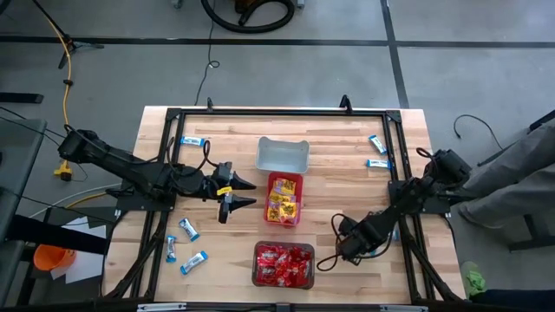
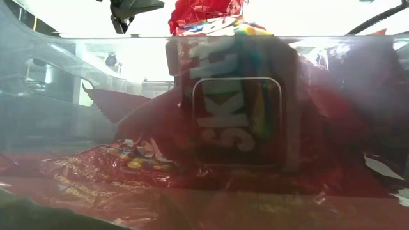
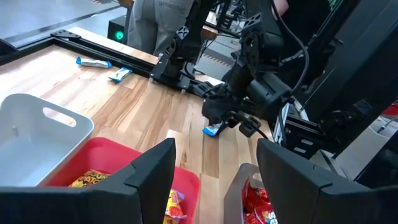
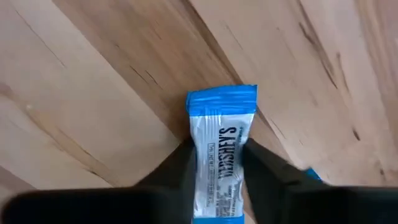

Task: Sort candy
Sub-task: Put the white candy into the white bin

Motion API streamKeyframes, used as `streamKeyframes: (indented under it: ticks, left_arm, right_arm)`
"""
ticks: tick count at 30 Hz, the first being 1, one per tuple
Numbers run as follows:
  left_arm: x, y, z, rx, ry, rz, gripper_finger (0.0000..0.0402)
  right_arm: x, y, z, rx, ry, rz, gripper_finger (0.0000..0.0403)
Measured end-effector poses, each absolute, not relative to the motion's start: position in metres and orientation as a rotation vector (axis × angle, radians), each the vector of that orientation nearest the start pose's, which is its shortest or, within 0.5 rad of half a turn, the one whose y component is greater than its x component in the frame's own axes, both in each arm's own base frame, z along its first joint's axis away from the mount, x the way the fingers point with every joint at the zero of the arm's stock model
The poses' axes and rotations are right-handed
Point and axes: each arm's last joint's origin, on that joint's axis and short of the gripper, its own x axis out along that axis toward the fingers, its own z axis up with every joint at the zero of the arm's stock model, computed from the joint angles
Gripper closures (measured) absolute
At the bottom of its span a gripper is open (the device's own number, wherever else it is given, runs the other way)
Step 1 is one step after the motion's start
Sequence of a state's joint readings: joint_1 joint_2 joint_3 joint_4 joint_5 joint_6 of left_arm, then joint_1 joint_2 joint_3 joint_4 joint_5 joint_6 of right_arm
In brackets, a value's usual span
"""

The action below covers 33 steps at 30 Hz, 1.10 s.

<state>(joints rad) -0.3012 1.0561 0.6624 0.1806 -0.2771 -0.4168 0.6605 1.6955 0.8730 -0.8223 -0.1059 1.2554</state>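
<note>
On the wooden table [image 4: 93,93], blue-and-white candy packet [image 4: 221,149], flat, crimped ends

Three bins [image 1: 283,154] stand in a row mid-table [image 1: 347,182], candy [image 1: 188,228] lying either side.

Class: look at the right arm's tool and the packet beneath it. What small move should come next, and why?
Probably finish closing the fingers. The right tool has its fingers still closing on either side of the blue-and-white wrapped candy packet, which lies flat on the wooden table, so gripping it seems the next step before lifting.
</note>
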Motion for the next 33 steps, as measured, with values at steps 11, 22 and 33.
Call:
streamKeyframes:
  ticks: [11, 22, 33]
  left_arm:
    - [0.224, -0.066, 0.275, -0.343, 0.211, -0.017, 0.0191]
    - [0.223, -0.068, 0.275, -0.331, 0.216, -0.044, 0.0191]
    - [0.223, -0.068, 0.275, -0.332, 0.211, -0.039, 0.0191]
  right_arm:
    - [0.201, 0.157, 0.180, 0.532, 1.492, -0.397, 0.0400]
    - [0.206, 0.129, 0.252, 0.652, 0.984, -0.387, 0.0402]
    - [0.269, 0.092, 0.291, 0.560, 0.453, -0.196, 0.0403]
